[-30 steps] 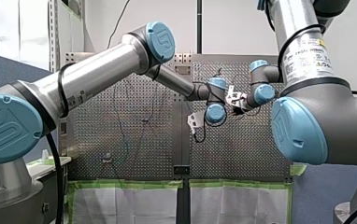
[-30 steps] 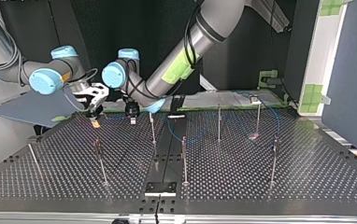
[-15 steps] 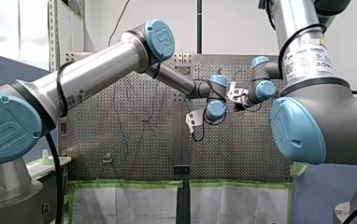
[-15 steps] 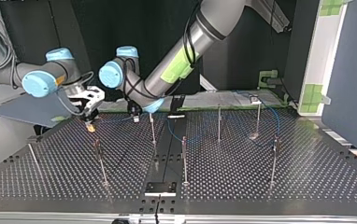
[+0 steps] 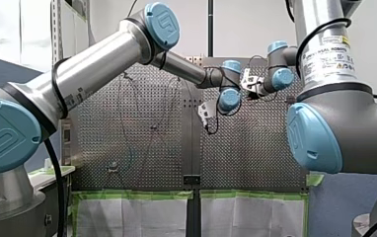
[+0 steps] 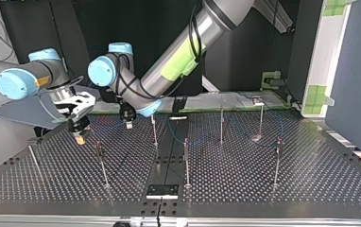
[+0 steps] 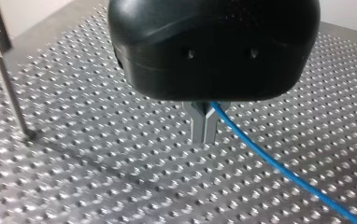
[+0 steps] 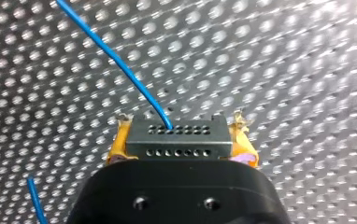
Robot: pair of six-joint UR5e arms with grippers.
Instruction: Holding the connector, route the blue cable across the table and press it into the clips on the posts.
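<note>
Connector [image 8: 176, 137] clamped in right tool [image 8: 180, 131], blue cable [image 8: 116, 60] ahead

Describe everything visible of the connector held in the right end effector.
The connector is a small grey rectangular block that looks metallic. Its face shows two rows of small holes. It sits level, clamped at its two ends between the yellow pads of my right end effector, and is held over the perforated table. The blue cable enters a hole in its upper row, near the middle, and runs away ahead of the end effector.
</note>
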